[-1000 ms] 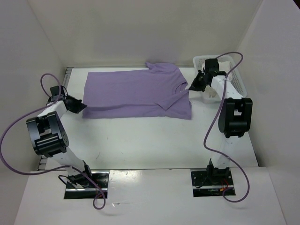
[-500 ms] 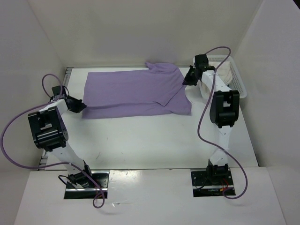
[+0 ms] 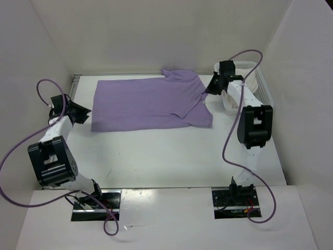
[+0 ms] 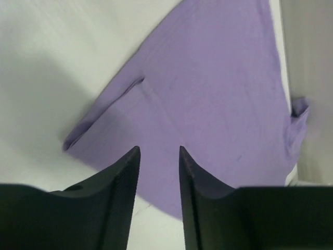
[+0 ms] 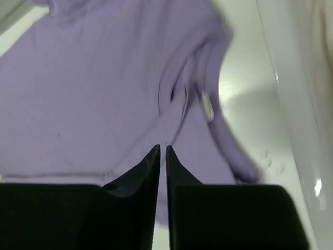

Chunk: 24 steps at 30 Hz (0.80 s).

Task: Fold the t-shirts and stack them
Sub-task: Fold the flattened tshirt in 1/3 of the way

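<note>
A lavender purple t-shirt [image 3: 145, 104] lies flat on the white table, its collar at the right and a sleeve bunched at the far edge. My left gripper [image 3: 83, 115] hovers just off the shirt's left edge, open, with nothing between its fingers [image 4: 159, 148]; the shirt [image 4: 208, 94] spreads beyond them. My right gripper [image 3: 208, 91] hangs over the collar end. Its jaws [image 5: 162, 148] stand a narrow gap apart with no cloth in them, and the shirt [image 5: 93, 94] lies below. A cream white t-shirt [image 3: 248, 78] sits in the basket. No green one shows.
A white mesh basket [image 3: 264, 89] stands at the back right against the wall, close beside my right arm; its wall [image 5: 291, 83] fills the right of the right wrist view. White walls enclose the table on three sides.
Both grippers have opened and let go of the purple shirt. The left one has drawn back off the left edge, which now lies flat. The right one has shifted slightly near the collar.
</note>
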{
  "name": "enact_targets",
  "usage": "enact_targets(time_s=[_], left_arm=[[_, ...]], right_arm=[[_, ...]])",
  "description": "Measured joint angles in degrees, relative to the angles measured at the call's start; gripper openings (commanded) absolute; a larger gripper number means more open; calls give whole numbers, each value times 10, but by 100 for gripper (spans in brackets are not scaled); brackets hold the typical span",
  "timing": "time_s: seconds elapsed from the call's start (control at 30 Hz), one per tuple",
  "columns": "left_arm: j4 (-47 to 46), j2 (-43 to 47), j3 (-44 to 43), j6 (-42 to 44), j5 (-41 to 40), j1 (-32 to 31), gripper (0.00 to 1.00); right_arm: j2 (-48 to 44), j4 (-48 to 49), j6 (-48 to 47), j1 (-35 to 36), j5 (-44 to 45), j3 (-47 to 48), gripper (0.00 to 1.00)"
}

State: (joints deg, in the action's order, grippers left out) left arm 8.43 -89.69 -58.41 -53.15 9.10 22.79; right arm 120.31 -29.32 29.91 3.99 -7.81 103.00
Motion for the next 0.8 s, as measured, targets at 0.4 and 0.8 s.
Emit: enact_targets(time_s=[0.4, 0.8], left_arm=[[21, -10, 120, 3, 17, 33, 48], [-16, -42, 125, -14, 22, 33, 25]], right_arm=[[-280, 52, 23, 1, -10, -393, 25], [-261, 94, 83, 1, 28, -475, 48]])
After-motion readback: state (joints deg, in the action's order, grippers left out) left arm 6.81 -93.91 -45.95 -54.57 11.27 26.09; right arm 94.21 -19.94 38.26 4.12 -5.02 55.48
